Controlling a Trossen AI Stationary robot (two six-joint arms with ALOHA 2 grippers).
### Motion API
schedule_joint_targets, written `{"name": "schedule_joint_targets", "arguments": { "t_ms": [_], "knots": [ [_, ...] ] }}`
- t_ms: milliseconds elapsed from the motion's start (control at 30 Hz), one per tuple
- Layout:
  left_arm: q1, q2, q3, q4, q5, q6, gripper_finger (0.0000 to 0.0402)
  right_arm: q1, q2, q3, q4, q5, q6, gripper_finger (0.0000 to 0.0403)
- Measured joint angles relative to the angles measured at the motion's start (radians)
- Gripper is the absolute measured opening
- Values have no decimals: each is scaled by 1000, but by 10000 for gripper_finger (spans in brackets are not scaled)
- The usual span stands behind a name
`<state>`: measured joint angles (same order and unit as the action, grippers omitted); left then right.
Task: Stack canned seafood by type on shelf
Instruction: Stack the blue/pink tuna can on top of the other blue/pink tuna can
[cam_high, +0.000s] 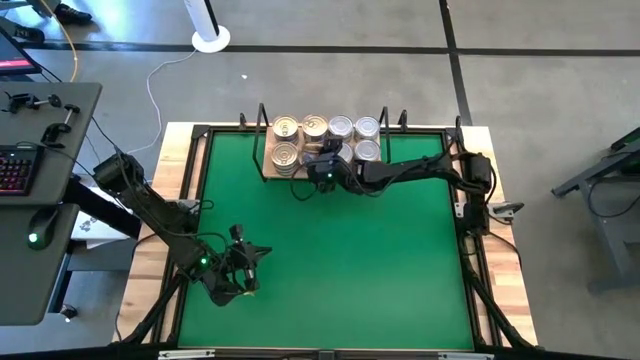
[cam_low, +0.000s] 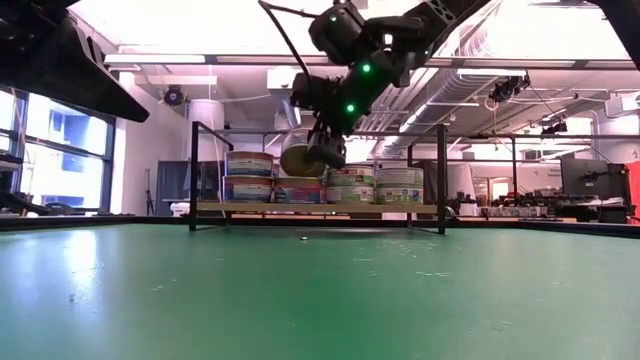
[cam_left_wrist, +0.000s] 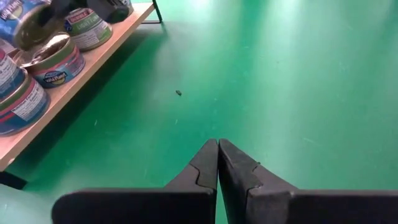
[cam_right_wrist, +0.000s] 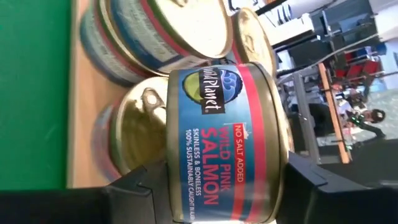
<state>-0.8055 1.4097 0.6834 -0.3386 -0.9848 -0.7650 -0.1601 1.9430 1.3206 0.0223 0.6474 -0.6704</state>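
Because I sort by type, my right gripper (cam_right_wrist: 217, 186) clamps a salmon tin (cam_right_wrist: 227, 140) on edge above the shelf (cam_high: 268, 172) at the mat's far side, over matching cans (cam_high: 285, 154); my left gripper (cam_left_wrist: 217, 163) waits closed, near left.

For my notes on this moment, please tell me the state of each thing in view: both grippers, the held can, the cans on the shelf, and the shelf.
Right gripper: shut on salmon can, above the shelf.
Salmon can: held, tilted, not yet set down.
Left gripper: shut, holds nothing, over the green mat.
Cans on the shelf: upright, stacked.
Shelf: partly filled.
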Motion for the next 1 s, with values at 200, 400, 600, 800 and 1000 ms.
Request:
{"name": "schedule_joint_targets", "arguments": {
  "t_ms": [200,400,600,800,1000],
  "knots": [
    [0,0,0,0,0,0,0,-4,0,0,8,-12,0,238],
    [0,0,0,0,0,0,0,-4,0,0,8,-12,-1,285],
    [0,0,0,0,0,0,0,-1,0,0,-1,-14,-13,289],
    [0,0,0,0,1,0,0,22,-2,0,-53,-20,-57,290],
    [0,0,0,1,1,-1,0,25,-3,0,-58,-24,-66,291]
  ]
}}
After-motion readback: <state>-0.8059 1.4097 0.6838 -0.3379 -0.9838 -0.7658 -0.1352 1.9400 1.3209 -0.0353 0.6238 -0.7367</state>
